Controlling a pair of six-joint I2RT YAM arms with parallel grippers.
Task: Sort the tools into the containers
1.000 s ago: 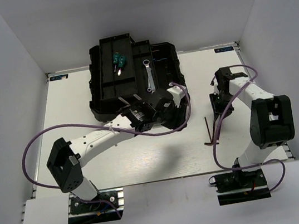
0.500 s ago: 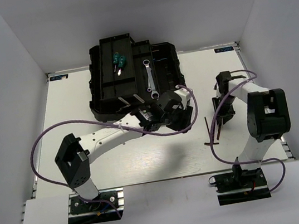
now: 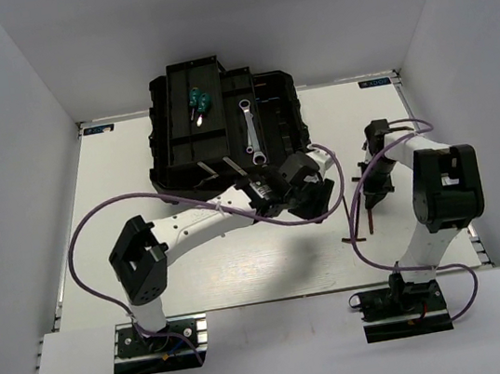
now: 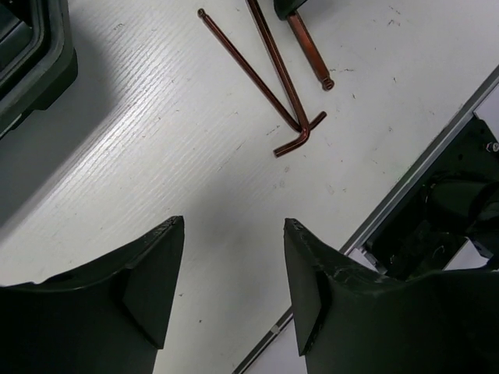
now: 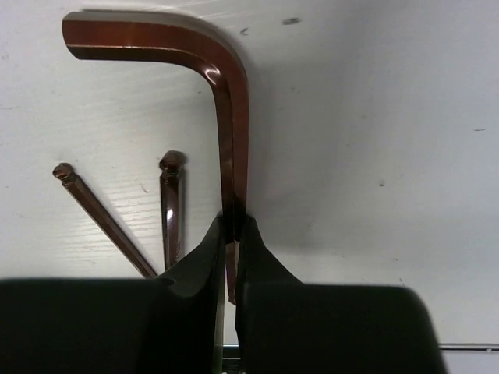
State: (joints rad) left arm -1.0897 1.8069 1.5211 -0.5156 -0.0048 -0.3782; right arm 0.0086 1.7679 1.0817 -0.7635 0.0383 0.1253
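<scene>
The black toolbox (image 3: 190,149) lies open at the back. Two green screwdrivers (image 3: 198,102) and two silver wrenches (image 3: 250,130) lie in its compartments. My right gripper (image 5: 231,226) is shut on the long leg of one reddish-brown hex key (image 5: 231,117), low over the table. Two more hex keys (image 5: 170,209) lie beside it, crossed in the left wrist view (image 4: 274,87). My left gripper (image 4: 232,226) is open and empty, just left of the hex keys (image 3: 350,227), above the bare table.
The toolbox corner (image 4: 31,54) is at the upper left of the left wrist view. The table's metal edge rail (image 4: 421,140) runs along the right. White walls enclose the table. Both arms (image 3: 199,223) are close together at centre right.
My left gripper has moved right, away from the toolbox and toward the hex keys. My right gripper has moved forward and down onto a hex key.
</scene>
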